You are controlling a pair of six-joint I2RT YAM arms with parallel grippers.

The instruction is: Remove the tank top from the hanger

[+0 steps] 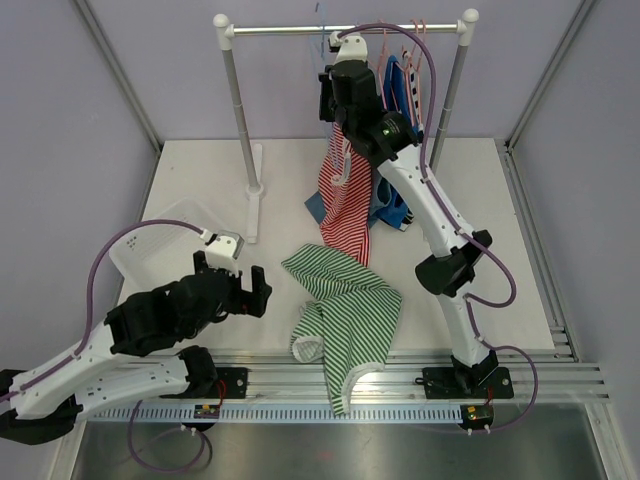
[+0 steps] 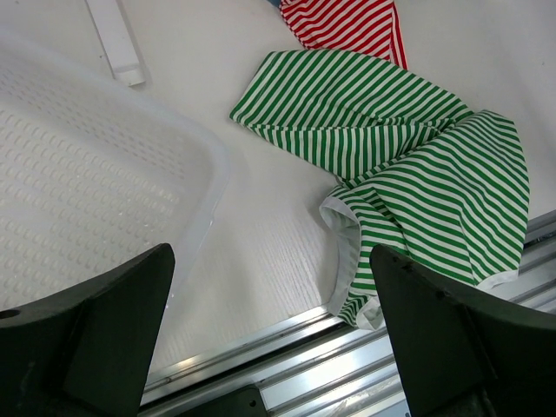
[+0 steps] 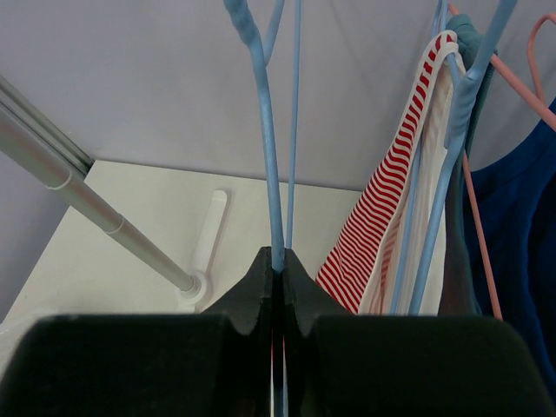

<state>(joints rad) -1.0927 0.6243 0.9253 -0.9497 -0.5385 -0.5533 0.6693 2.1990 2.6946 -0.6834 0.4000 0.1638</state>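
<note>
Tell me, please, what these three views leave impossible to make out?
- Top view: where the right gripper clamps the blue hanger is hidden behind its own wrist.
- Right wrist view: the hanger's hook is cut off by the top edge; the gripper body hides the lower part of the red-striped tank top.
- Left wrist view: the basket runs off the left edge.

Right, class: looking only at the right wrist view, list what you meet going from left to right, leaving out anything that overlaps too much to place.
Grey rack pole → blue hanger, pinched in the shut right end effector → red-and-white striped tank top → dark blue garment.
</note>
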